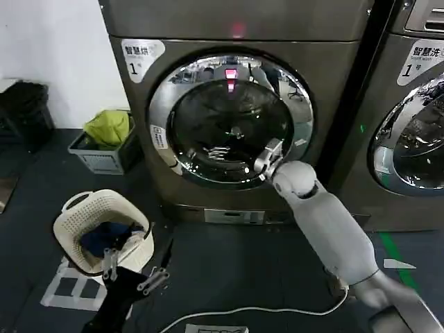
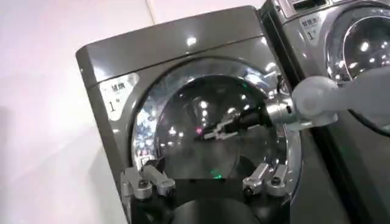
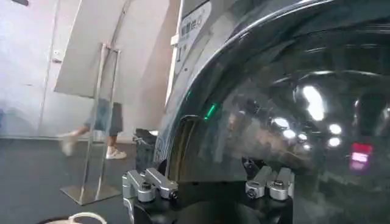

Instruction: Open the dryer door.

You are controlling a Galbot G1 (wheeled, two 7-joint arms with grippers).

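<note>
The bronze-grey dryer [image 1: 208, 28] with a white "1" sticker stands in the middle. Its round dryer door [image 1: 229, 118], a chrome ring around dark glass, looks closed against the front. My right gripper [image 1: 269, 157] is at the door's lower right rim, open, its fingers pressed close to the chrome ring. In the right wrist view the right gripper [image 3: 207, 185] faces the dark glass [image 3: 292, 109] from very near, fingers spread wide. The left wrist view shows the dryer door [image 2: 207, 115] with the right arm at its edge. My left gripper [image 1: 132, 272] [image 2: 204, 182] hangs open, low and back from the dryer.
A second grey machine [image 1: 416, 125] stands close on the right. On the floor to the left are a white laundry basket [image 1: 73, 208] with dark clothes and a grey bin [image 1: 104, 161] with green cloth. A white cable [image 1: 257, 311] lies before the dryer.
</note>
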